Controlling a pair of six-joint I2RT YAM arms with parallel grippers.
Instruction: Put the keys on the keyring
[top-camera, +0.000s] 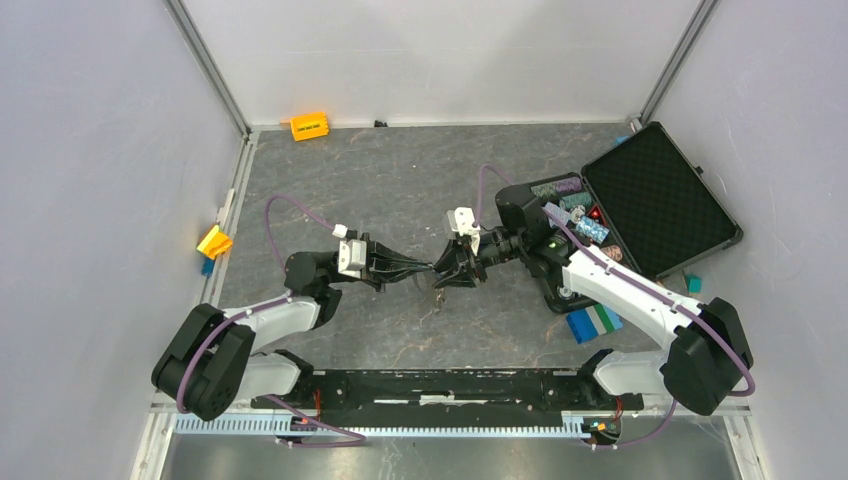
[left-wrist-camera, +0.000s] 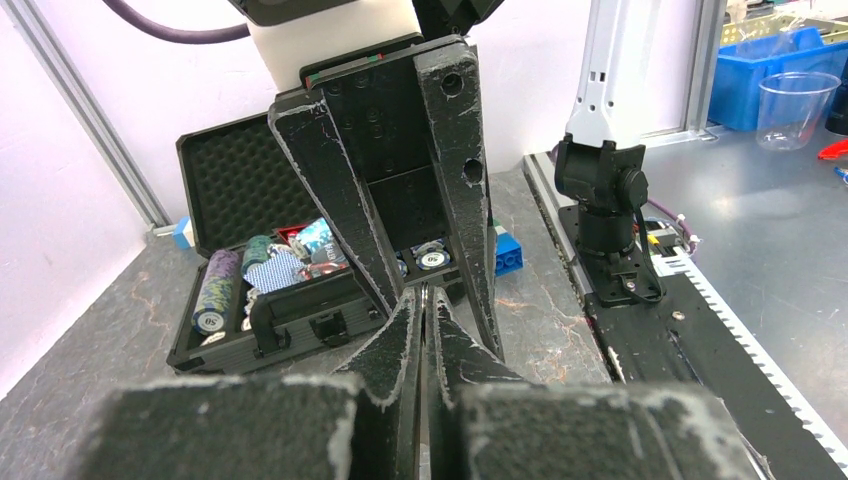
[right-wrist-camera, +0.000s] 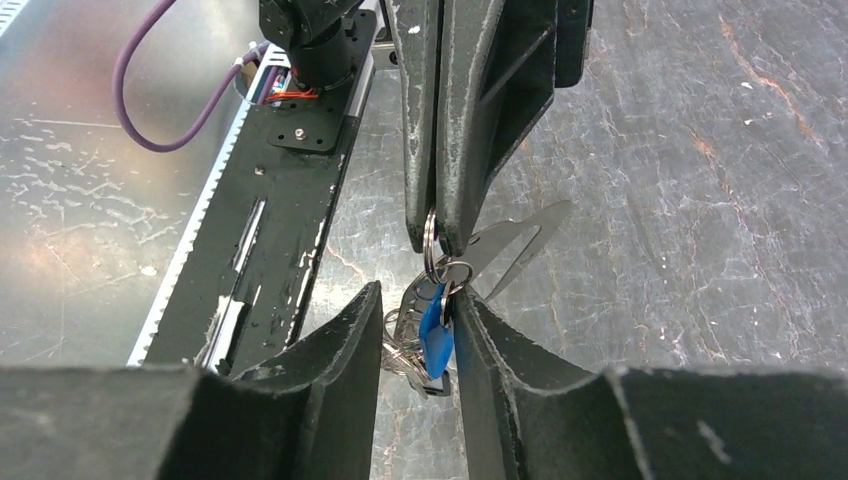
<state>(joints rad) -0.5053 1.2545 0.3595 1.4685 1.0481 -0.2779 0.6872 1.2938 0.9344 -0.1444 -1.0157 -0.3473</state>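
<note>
mid-table, the left pincer (right-wrist-camera: 437, 235) is clamped shut on the flat grey metal keyring (right-wrist-camera: 515, 238), and the small blue-tagged key (right-wrist-camera: 433, 335) and pale metal keys (right-wrist-camera: 400, 350) dangle just under its tips. the right pincer (right-wrist-camera: 418, 300) stands half open, fingers (right-wrist-camera: 500, 350) flanking that blue key without a clear hold. threading looks underway, not finished.

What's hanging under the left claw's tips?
The left claw, shut on a small metal ring, has a blue tag and keys dangling below it, between the fingers of the right claw. Those fingers and the tag cover most of the keys, so their count is unclear.
</note>
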